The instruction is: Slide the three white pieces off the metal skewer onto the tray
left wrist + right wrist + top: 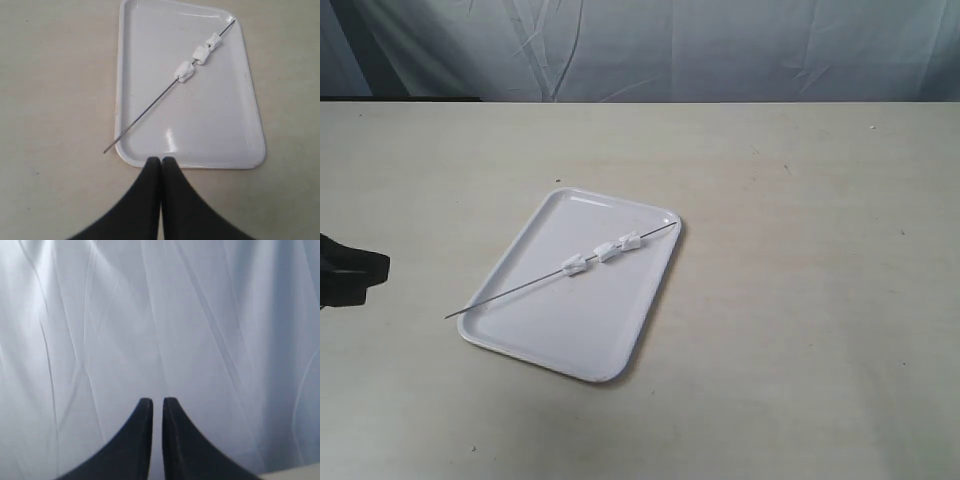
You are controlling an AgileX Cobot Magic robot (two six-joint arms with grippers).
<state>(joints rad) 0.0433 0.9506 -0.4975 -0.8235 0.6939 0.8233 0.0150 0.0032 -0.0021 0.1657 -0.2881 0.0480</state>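
Note:
The glossy white tray (570, 330) lies mid-table. Across it diagonally rests the thin metal skewer (520, 288), its bare end jutting past the tray's left rim. Threaded on its far half are the three white pieces (575, 264), (605, 252), (631, 241). The left wrist view has the tray (210, 130), skewer (145, 112) and pieces (184, 71), (202, 53), (215, 42). My left gripper (380, 268) (161, 160) is shut and empty, well up in the air to the left of the tray. My right gripper (157, 401) is all but shut, empty, facing the cloth backdrop, and is outside the exterior view.
A pale blue-white cloth backdrop (650, 50) hangs behind the beige table (800, 300). The table's far edge runs under the cloth.

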